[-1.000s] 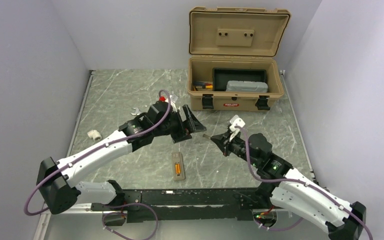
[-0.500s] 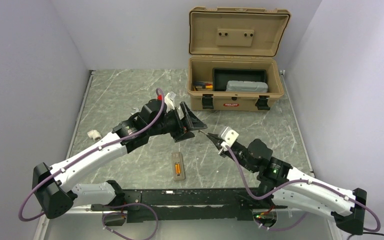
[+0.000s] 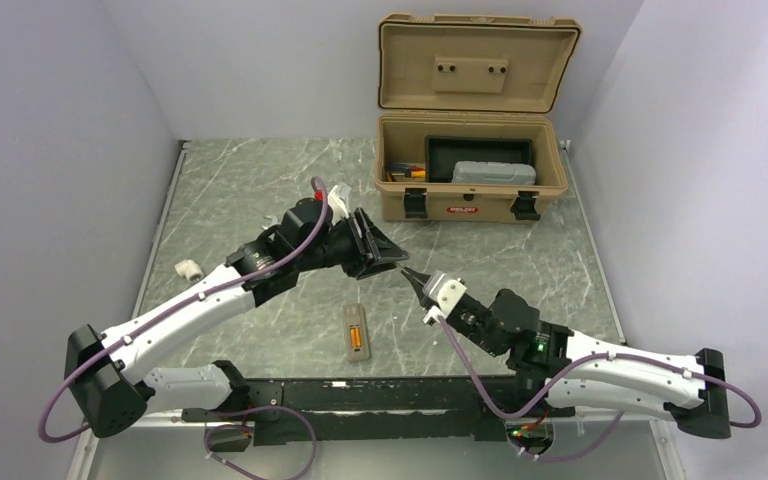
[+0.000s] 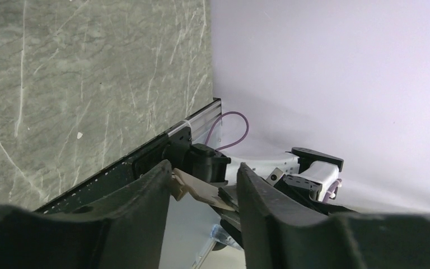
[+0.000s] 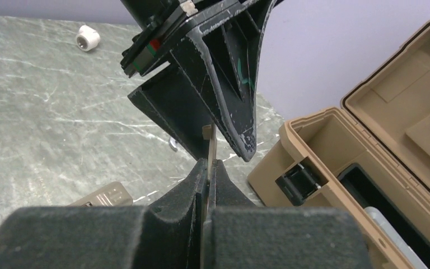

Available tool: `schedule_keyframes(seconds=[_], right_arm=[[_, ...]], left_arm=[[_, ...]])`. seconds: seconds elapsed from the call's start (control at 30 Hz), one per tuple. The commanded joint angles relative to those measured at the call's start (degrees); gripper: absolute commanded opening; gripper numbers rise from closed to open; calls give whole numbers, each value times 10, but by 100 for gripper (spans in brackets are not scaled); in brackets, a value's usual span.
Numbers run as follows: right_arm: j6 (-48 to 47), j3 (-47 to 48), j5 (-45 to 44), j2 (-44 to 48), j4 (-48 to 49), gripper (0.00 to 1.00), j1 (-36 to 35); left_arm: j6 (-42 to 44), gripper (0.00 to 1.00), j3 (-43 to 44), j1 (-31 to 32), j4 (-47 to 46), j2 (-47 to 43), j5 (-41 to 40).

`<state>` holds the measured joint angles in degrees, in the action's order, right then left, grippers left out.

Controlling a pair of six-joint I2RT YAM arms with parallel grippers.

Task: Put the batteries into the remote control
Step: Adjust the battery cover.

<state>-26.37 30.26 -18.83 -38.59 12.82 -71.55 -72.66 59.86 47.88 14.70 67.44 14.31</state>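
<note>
Two tools on one scrap of plastic: what is going on?

The right tool (image 5: 208,165) is pressed together on a thin tan plate (image 5: 211,143), pinching its lower edge so the plate stands up beyond the tips. My guess is that it is the cover of the battery bay. The left tool (image 4: 203,171) faces it tip to tip, with a finger (image 4: 151,202) on either side of that same plate.

Has the left one got hold of it?

I cannot tell. Its fingers stand apart and the plate seems to fill the gap between them, but no view shows whether they are pressing on it. It looks like a hand-over in mid-air, well above the surface (image 3: 260,190).

Where is the remote control?

The remote control (image 3: 356,333) lies flat on the surface, below both tools and nearer the arm bases, back side up. Neither tool touches it.

And the batteries?

An orange patch (image 3: 357,340) shows in the middle of the remote's back. I take that for the batteries sitting in the bay, though it is too small to count them, and I see no loose ones elsewhere.

So how far along is it?

Loading looks done, by my reading. What is left is bringing the plate down to the remote and closing the bay, if that is wanted. The open toolbox (image 3: 470,200) beyond the tools and the white fitting (image 3: 189,268) off to the left tool's side play no part.
</note>
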Motion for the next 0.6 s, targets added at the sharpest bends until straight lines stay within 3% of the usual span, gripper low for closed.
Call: schedule_keyframes(seconds=[0.0,0.23,0.43,0.57], right_arm=[[-28,24,-26,-14,42,0,-23],[-59,27,-57,-36,39,0,-45],[-84,30,-67,-42,21,1,-58],[-79,33,-42,-34,14,10,-59]], left_arm=[[-20,46,-2,2,-40,-2,14],[-24,29,-3,2,-43,1,19],[-23,21,1,2,-36,1,18],[-26,17,0,2,-39,2,19]])
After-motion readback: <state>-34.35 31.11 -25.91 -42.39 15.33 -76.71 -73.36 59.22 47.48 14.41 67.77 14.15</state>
